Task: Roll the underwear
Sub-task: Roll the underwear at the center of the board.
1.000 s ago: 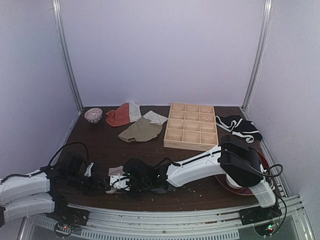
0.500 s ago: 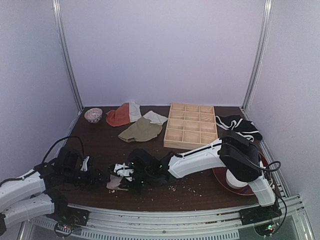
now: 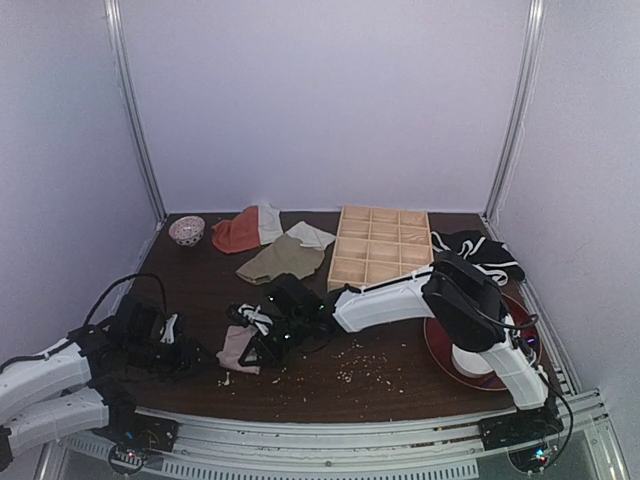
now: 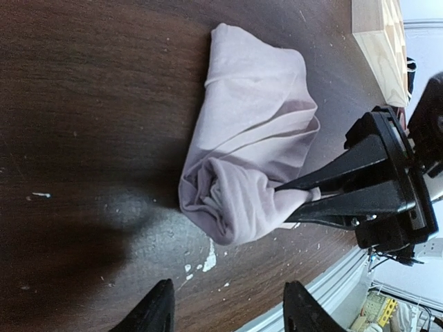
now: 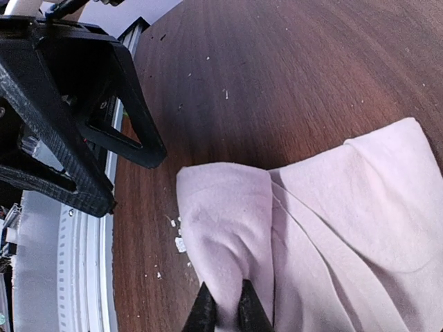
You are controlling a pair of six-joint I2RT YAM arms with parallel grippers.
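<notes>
Down near the front edge of the table [image 3: 420, 395], a bit left of the middle, lies the underwear [image 4: 249, 152]. It is soft and dusty pink. It is not flat. One end is curled up into a loose, fat roll, and you can see folds tucked inside the roll. The other end lies in smooth folds on the dark wood.

The right claw [image 5: 227, 309] pinches the rolled end. Its two black fingers are squeezed tight on a bit of the pink cloth. The left claw [image 4: 228, 287] is just beside the roll, on the side away from the right claw. Its fingers are spread wide and hold nothing. It does not touch the cloth.

Little pale crumbs [image 3: 362, 364] are scattered on the wood near the front edge.

Toward the back edge, right of the middle, sits a wooden tray [image 3: 380, 252] split into many small boxes. Only bare wood shows in the boxes. In the back left corner is a small bowl [image 3: 186, 231]. It is too little to tell what is in it. By the right edge is a red plate [image 3: 440, 358] with something white on it, and the right arm hides part of it.

An orange-red and white cloth [image 3: 245, 230] lies by the back edge next to the bowl. An olive-green cloth [image 3: 280, 260] is just in front of it. A black and white cloth [image 3: 480, 252] sits in the back right corner.
</notes>
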